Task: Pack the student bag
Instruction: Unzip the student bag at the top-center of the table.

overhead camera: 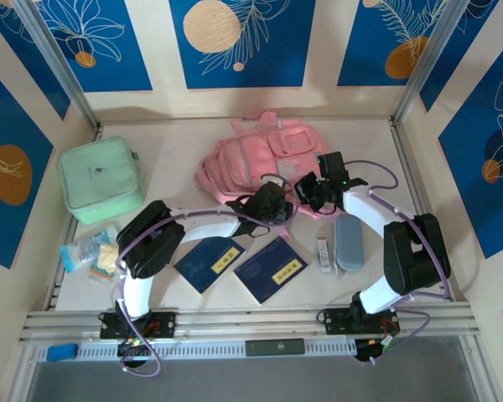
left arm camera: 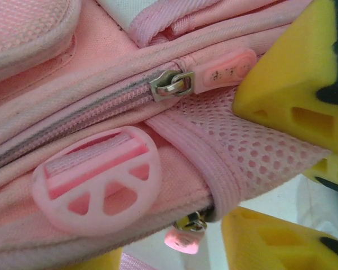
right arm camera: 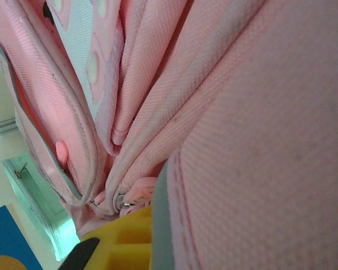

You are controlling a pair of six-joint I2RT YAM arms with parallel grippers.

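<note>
pink student bag (overhead camera: 256, 159), mint green case (overhead camera: 101, 184)

student bag (overhead camera: 260, 159) behind booklets (overhead camera: 210, 262), case (overhead camera: 101, 184) left

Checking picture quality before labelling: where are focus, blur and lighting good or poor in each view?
Top external: even light, soft shadows, the student bag sharp. Left wrist: zip pull crisp, the left tool slightly soft at the frame edge. Right wrist: bag weave sharp on the right, mint case behind it blurred.
</note>
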